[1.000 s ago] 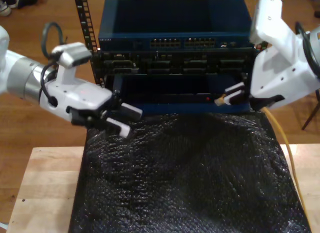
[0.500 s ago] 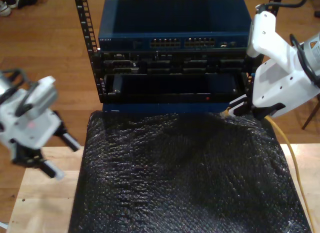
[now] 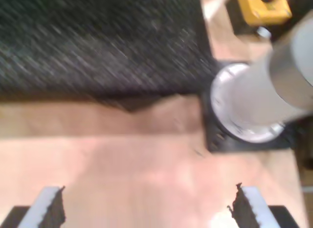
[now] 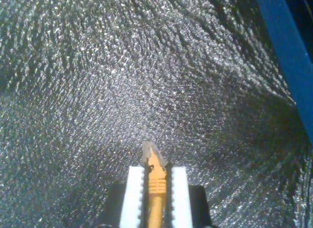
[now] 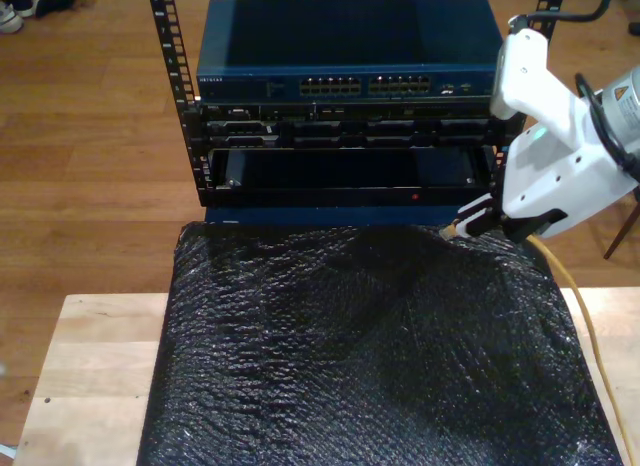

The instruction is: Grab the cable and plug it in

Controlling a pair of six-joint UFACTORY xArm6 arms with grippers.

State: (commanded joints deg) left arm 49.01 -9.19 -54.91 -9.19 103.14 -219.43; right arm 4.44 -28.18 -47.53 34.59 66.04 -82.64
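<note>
between the fingers (image 4: pixel 133 193) of my second gripper (image 4: pixel 156 189) sits the cable (image 4: pixel 155 185), clamped, its plug tip poking past them over the black mat (image 4: pixel 122 81). my first gripper (image 3: pixel 146 208) spreads wide above the wooden table (image 3: pixel 137 164).

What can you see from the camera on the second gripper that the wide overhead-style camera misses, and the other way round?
The second wrist view alone gives the close-up: the cable clamped between my second gripper's white pads, its clear plug poking past them.

The exterior view alone shows the setting: the blue network switch with its row of ports, the black rack, the wooden table, and the cable trailing down the exterior view's right.

Both show the gripper holding the cable above the black bubble-wrap sheet.
</note>
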